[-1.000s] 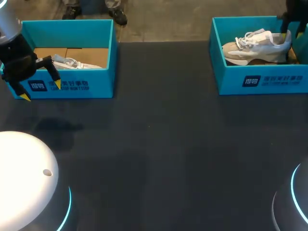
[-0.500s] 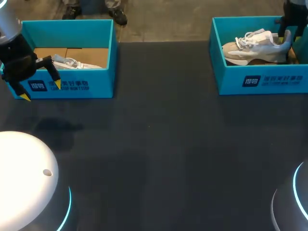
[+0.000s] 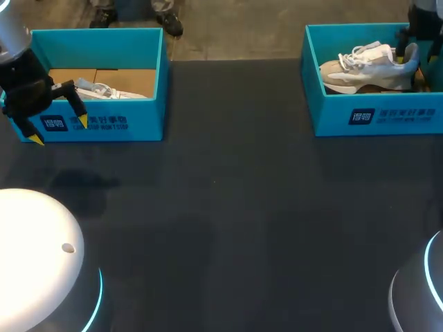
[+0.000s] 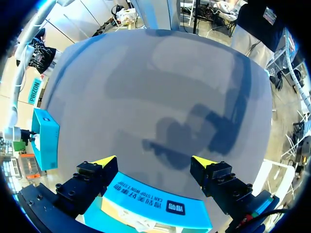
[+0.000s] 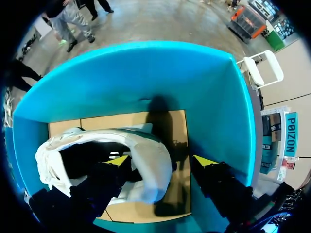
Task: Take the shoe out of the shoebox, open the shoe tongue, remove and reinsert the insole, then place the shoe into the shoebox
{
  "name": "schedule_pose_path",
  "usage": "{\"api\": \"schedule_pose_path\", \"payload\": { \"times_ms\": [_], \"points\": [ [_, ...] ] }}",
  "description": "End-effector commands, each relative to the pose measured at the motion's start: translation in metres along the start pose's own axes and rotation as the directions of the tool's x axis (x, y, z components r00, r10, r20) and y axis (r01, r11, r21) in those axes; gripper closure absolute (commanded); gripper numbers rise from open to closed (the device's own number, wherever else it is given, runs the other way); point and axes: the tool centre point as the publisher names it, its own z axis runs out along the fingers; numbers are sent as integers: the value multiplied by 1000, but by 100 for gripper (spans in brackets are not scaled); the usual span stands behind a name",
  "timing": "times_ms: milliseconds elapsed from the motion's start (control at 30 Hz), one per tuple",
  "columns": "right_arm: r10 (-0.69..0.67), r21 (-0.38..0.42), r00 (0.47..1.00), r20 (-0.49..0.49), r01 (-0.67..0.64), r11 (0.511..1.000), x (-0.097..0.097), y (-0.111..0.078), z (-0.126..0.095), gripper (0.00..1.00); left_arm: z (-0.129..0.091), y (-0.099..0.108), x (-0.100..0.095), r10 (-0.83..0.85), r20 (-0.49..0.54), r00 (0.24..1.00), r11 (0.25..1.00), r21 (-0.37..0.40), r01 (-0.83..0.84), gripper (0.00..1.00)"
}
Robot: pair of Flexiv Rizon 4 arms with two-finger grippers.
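Straddling the heel: right gripper [image 5: 161, 162] is down inside the right shoebox [image 3: 377, 114], and the shoe [image 3: 360, 69] isn't lifted out yet.
From the wrist cam its fingers are spread apart. One yellow tip is inside the shoe's opening, the other is outside the heel, and the heel collar sits between them. I can't see both actually pinching it. The shoe sits sole-down on the box floor with its toe toward the table's middle. The left gripper [image 3: 59, 130] hangs over the table [image 3: 242, 207] at the front wall of the left shoebox [image 3: 149, 117], fingers wide apart and holding nothing. A second shoe [image 3: 97, 90] lies in that box.
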Motion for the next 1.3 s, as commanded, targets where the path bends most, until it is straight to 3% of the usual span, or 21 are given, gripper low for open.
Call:
{"api": "schedule_pose_path", "payload": {
  "times_ms": [33, 267, 667, 733, 800, 1000, 1300],
  "points": [
    [-1, 16, 1000, -2, 1, 1000, 2, 7, 11, 22, 0, -1, 0, 1, -1, 1000, 1000, -2, -1, 0],
    [-6, 35, 1000, -8, 6, 999, 6, 6, 22, 28, 0, -1, 0, 1, -1, 1000, 1000, -2, -1, 0],
    [-3, 60, 1000, 2, 3, 998, 1, 5, 31, 65, 0, -1, 0, 1, -1, 1000, 1000, -2, -1, 0],
    [-2, 61, 1000, 5, 2, 998, 0, 5, 31, 77, 0, -1, 0, 1, -1, 1000, 1000, -2, -1, 0],
    [-1, 62, 1000, 8, 0, 998, 0, 4, 31, 100, 0, -1, 0, 1, -1, 1000, 1000, -2, -1, 0],
    [4, 61, 1000, 11, -5, 998, -4, 0, 18, 100, 0, -1, 0, 1, -1, 1000, 1000, -2, -1, 0],
    [48, 47, 999, 8, -48, 998, -20, -15, -30, 100, 0, -1, 0, 1, -1, 1000, 1000, -2, -1, 0]
  ]
}}
